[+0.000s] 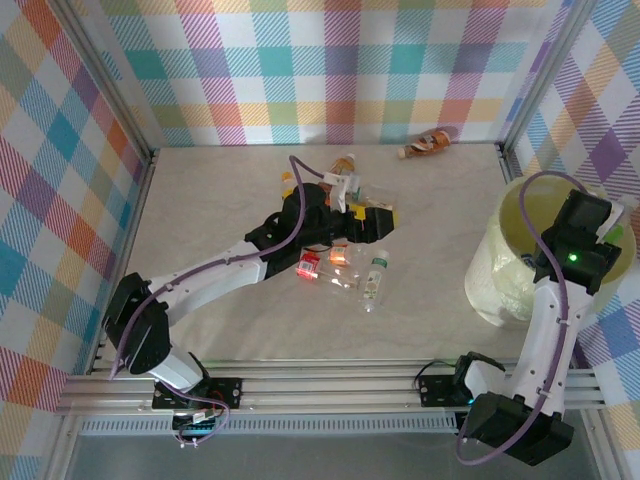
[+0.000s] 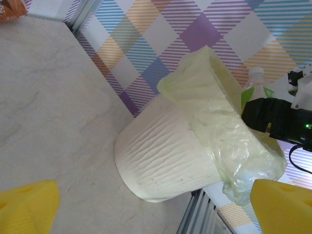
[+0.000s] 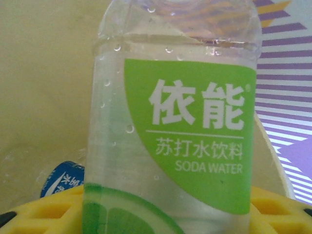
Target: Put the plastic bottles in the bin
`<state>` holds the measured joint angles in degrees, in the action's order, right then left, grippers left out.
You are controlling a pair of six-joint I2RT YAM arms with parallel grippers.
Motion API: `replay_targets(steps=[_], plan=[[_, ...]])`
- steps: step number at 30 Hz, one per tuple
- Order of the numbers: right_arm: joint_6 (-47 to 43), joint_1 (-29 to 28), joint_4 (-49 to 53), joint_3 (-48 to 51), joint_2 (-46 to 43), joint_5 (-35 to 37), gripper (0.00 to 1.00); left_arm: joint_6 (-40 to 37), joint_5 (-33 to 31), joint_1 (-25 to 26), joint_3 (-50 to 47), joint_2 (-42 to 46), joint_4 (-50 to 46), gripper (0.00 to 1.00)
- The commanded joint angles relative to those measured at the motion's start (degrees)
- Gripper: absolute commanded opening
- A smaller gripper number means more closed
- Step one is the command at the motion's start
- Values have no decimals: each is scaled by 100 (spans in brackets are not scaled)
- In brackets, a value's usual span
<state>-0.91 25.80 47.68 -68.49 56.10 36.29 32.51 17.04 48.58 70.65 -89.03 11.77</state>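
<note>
My right gripper [image 3: 165,217] is over the bin [image 1: 495,285], its yellow pads [image 3: 53,209] opening around a clear plastic bottle [image 3: 175,122] with a green soda-water label. That bottle stands upright, its white cap [image 2: 257,75] above the black right gripper [image 2: 273,117]. A blue-labelled bottle [image 3: 61,178] lies inside the bin [image 3: 44,97]. My left gripper [image 1: 383,220] hovers open and empty above mid-table, looking toward the bin [image 2: 165,156]. Just in front of it lie a red-labelled bottle [image 1: 308,265], an orange one [image 1: 338,257] and a clear one [image 1: 374,282].
An orange bottle [image 1: 345,162] lies behind the left arm, and another [image 1: 427,145] rests against the back wall. A pale green bag liner [image 2: 219,131] hangs over the bin's rim. Checked walls enclose the table on three sides, and a metal rail [image 1: 330,385] runs along the near edge.
</note>
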Motion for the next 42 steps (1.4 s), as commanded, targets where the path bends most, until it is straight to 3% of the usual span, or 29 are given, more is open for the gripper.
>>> replay_targets(steps=[1,3,7,12,21,26,35,42], plan=[[307,123,-106,64,52,344,64,-48,12,47,160,-46,-87,100],[429,153,-75,79,94,396,66,-57,-2,47,159,-45,-121,100],[605,160,-87,169,90,396,81,-121,-66,47,119,-18,-190,100],[777,162,20,19,95,385,88,-268,-242,49,70,35,-228,100],[1095,-78,224,-381,4,-1486,90,-275,-826,47,-149,215,-263,100],[1324,-1078,129,-752,115,-1747,91,-181,-1519,51,-378,516,-487,100],[1340,-3621,128,-1625,1250,-567,93,-217,-2130,38,-771,1087,-868,100],[1318,-4610,-897,-1740,2308,-1255,96,-87,-2605,30,-1167,1501,-1053,100]])
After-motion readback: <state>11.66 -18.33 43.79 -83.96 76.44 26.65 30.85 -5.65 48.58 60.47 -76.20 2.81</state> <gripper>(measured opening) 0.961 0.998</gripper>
